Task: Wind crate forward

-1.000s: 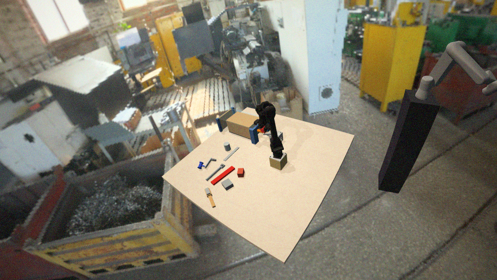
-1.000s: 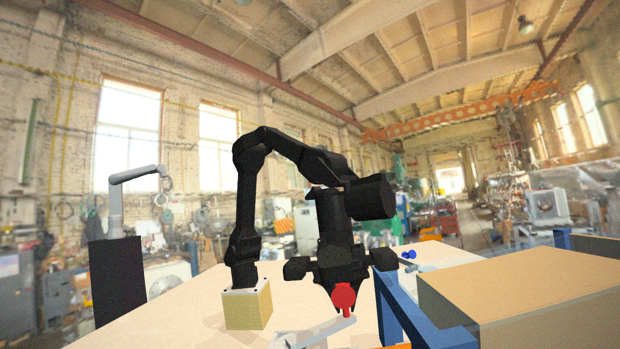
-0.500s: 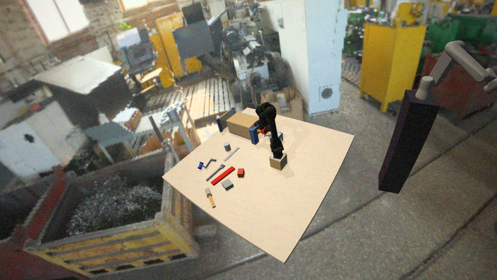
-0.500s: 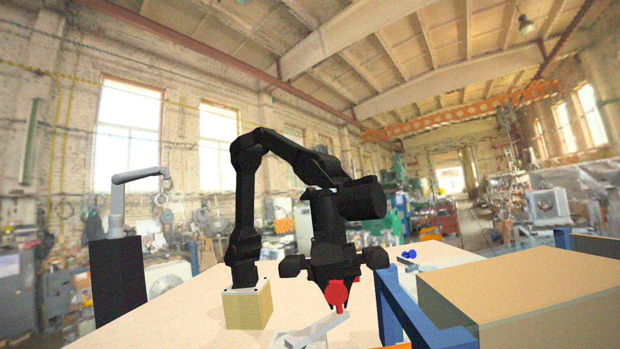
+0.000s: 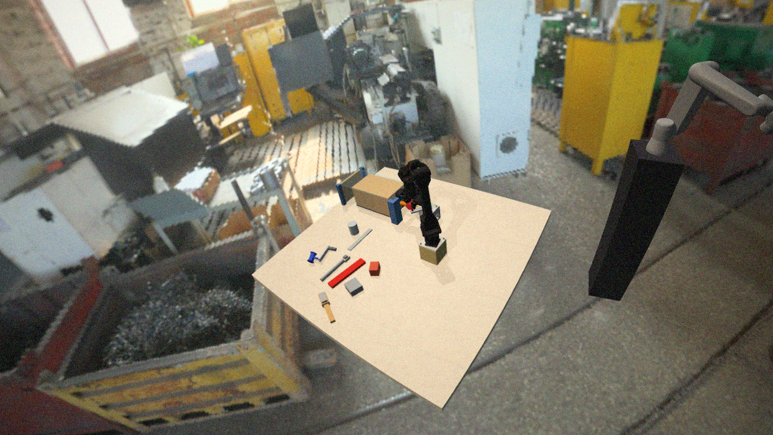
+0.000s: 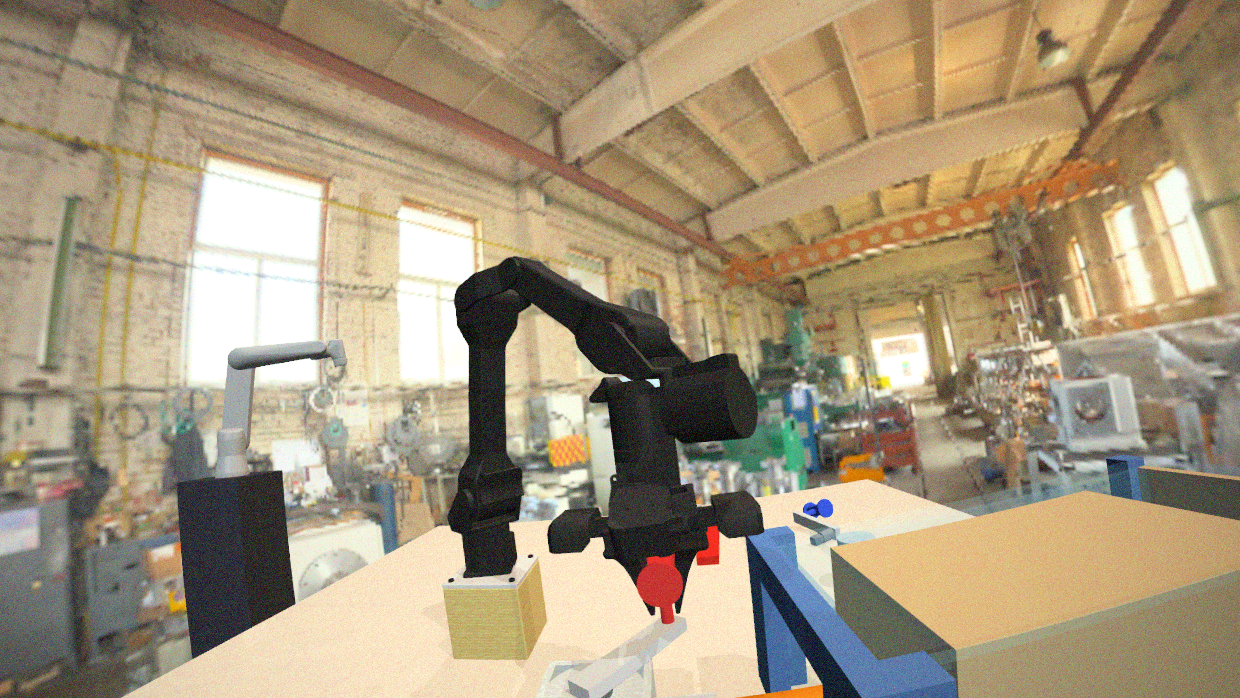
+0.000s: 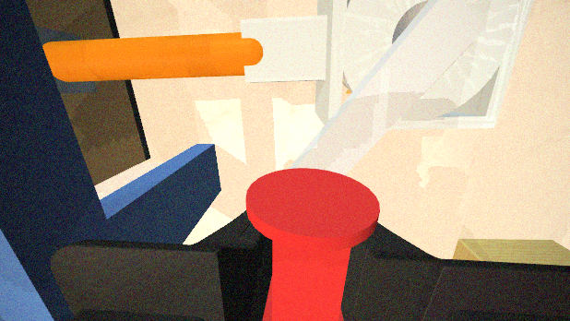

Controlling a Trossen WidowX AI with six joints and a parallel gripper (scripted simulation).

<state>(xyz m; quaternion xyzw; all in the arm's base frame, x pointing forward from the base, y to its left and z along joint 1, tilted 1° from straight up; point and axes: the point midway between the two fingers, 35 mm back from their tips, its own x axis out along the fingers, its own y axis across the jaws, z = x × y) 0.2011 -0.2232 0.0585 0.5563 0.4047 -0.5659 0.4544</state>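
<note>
My gripper (image 5: 411, 207) (image 6: 666, 600) (image 7: 302, 196) is shut on the red knob (image 6: 659, 584) (image 7: 314, 203) of the winch handle. The handle's pale crank arm (image 6: 623, 653) (image 7: 369, 115) slants from the knob to the winch top. The pale winch (image 5: 437, 211) (image 7: 452, 124) stands outside the rack mouth; its key hole is hidden. An orange strap (image 6: 785, 691) (image 7: 161, 57) runs from it under the blue frame (image 5: 396, 210) (image 6: 780, 606) (image 7: 41, 138). The tan-topped crate (image 5: 378, 187) (image 6: 1067, 554) looks flat behind the frame; contact with it cannot be told.
On the bench (image 5: 459, 324) lie a crank with a blue knob (image 5: 312, 257) (image 6: 817, 508), a red bar (image 5: 346, 272), a red cube (image 5: 374, 268), a grey block (image 5: 354, 286) and several other tools. The arm's wooden base block (image 5: 433, 252) (image 6: 494, 619) stands near the winch.
</note>
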